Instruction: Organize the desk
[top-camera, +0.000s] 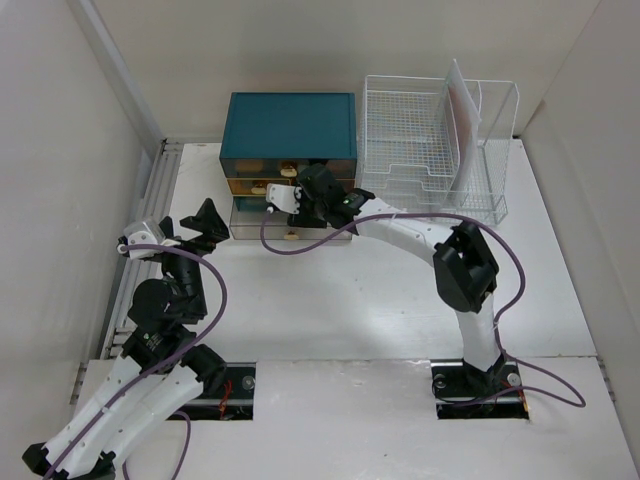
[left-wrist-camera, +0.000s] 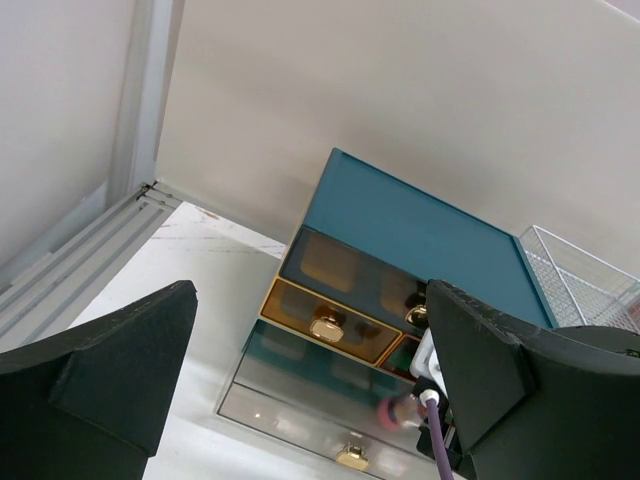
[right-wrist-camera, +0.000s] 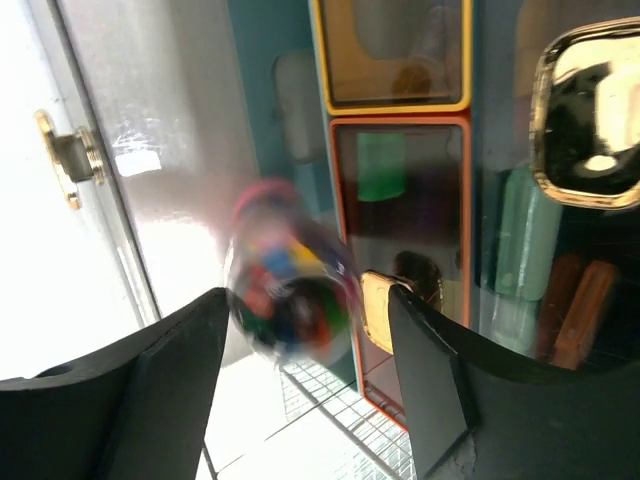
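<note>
Lying below R pincer (top-camera: 292, 203): open clear bottom drawer

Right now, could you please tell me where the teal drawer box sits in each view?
Top external: teal drawer box, back centre, beside the wire rack.
Left wrist: box lower centre-right.
Right wrist: box close up, fills the frame.
Shared landmark: its clear bottom drawer.
</note>
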